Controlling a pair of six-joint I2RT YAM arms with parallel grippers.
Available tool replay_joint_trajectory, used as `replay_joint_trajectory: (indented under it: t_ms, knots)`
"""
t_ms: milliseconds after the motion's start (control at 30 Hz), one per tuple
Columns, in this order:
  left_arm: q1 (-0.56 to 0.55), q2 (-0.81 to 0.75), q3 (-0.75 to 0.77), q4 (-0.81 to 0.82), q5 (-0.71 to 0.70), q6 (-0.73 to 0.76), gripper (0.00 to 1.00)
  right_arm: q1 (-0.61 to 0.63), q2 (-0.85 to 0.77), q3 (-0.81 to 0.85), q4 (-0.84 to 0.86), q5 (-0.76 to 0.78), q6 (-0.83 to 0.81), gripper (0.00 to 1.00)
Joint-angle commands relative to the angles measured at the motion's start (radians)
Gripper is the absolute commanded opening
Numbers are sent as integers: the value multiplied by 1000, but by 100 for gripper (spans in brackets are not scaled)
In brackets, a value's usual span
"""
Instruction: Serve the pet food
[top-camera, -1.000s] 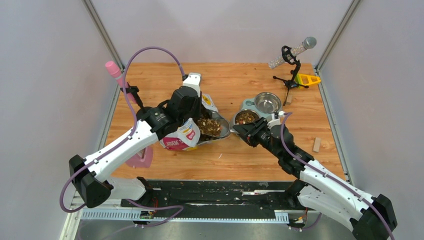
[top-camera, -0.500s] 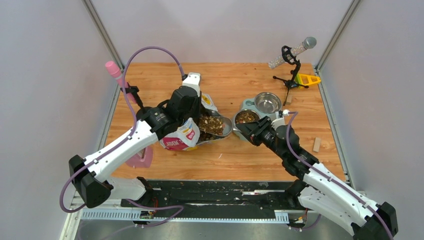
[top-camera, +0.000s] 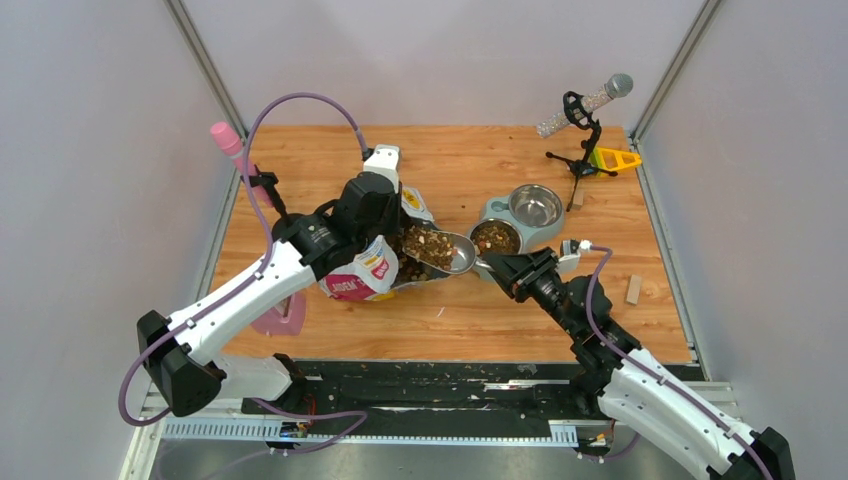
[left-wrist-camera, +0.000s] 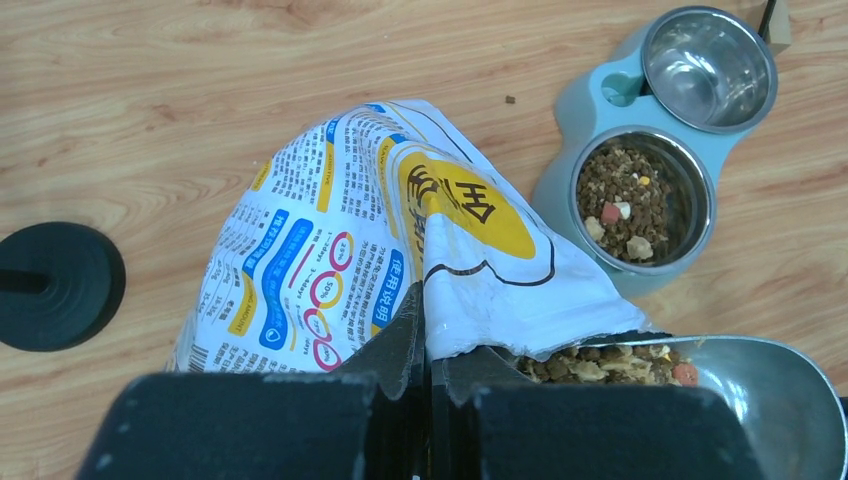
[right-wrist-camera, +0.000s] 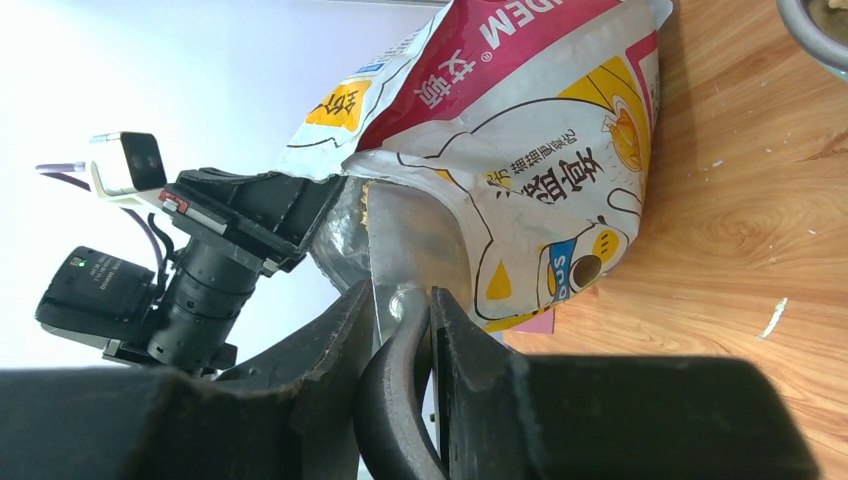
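Top external view | right gripper (top-camera: 492, 264) clamped on scoop (top-camera: 458, 256) handle; left gripper (left-wrist-camera: 428, 372) pinching bag (left-wrist-camera: 330, 270) lip | pet food (top-camera: 428, 244) heaped on scoop at bag mouth | handle runs leftward from right gripper; filled bowl (left-wrist-camera: 709, 205) just right of the load (right arm nearer)

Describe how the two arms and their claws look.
The left arm and right arm match: white shell links, black joints, and a looping purple cable on each. The left claw and right claw have blocky matte-black fingers, with a small white camera box by each wrist.
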Motion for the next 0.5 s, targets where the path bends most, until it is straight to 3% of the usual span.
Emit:
replay_joint_trajectory:
  t_ms: [0,467]
  knots:
    - [5,-92,22,98,-69,-6,0,-9,-33,-54,166,33,111,0]
    - [5,-77,25,95,-104,-31,0,-9,-123,59,-5,-45,42,0]
